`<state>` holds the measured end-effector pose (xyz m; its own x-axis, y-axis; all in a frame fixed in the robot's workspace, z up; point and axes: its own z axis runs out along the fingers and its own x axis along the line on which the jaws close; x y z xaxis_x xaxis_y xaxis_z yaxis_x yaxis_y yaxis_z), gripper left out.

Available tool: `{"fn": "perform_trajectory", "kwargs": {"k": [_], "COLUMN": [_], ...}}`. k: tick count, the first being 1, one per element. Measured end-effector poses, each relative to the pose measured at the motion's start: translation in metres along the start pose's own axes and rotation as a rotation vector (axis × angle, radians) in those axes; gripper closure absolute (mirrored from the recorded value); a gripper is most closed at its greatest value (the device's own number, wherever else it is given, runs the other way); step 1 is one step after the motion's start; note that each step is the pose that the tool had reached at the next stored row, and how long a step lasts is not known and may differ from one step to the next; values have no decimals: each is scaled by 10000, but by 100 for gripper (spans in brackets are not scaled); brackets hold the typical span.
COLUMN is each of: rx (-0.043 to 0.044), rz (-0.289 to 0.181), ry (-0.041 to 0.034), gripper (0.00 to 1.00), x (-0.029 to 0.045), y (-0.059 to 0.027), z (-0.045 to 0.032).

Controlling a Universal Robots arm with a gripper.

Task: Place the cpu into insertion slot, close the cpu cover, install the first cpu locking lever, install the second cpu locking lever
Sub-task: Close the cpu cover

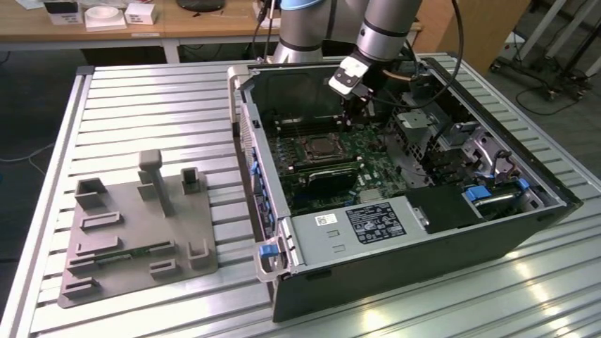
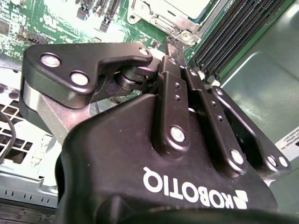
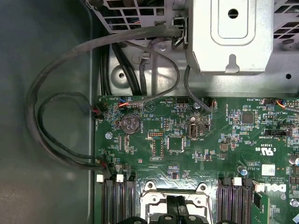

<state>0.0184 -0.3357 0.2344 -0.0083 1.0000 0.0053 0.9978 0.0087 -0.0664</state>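
The hand (image 2: 169,46), fingers pinched narrow, points down at a corner of the insertion slot (image 1: 317,149), where the cpu cover (image 2: 159,21) lies flat.

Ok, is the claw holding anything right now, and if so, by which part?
Cannot tell. The claw is shut with its tips down at a corner of the slot. Whether they pinch anything there can't be made out.

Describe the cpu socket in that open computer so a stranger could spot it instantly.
On the slatted metal table sits an open black computer case with a green circuit board inside. Close to the gripper is the insertion slot: a square with a silver metal rim, unlike the long narrow black memory slots flanking it.
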Motion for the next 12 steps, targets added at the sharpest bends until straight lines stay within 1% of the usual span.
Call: {"fn": "perform_trajectory", "kwargs": {"k": [12], "rx": [-1], "rz": [0], "ry": [2], "gripper": [89], "x": [0], "y": [-26], "z": [8]}}
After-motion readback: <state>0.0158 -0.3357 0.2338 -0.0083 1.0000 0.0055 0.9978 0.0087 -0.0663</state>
